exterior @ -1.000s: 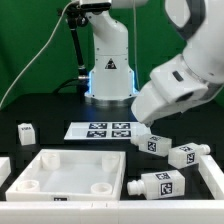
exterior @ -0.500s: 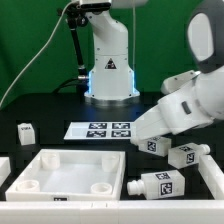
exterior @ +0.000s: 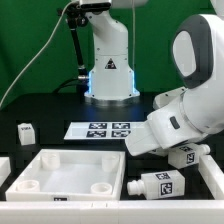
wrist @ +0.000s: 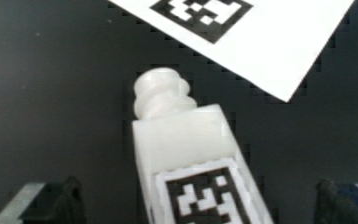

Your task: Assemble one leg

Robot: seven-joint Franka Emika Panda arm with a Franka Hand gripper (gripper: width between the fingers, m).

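Exterior view first: the arm [exterior: 185,115] is bent low over the black worktop [exterior: 40,115] on the exterior view's right. Its white housing covers the spot just beside the marker board [exterior: 100,130], so I can't see the gripper from here. A second leg [exterior: 188,153] pokes out from under the arm, and a third leg [exterior: 160,183] lies nearer the camera, beside the white tabletop [exterior: 22,172]. A small cube [exterior: 25,132] sits off at the exterior view's left.

Wrist view now: the leg [wrist: 179,140] lies flat on the worktop, its stub end pointing toward a corner of the marker board – near it, not touching. The gripper [wrist: 197,200] is spread wide, one dark finger on either side of the leg – both clear of it, nothing held.
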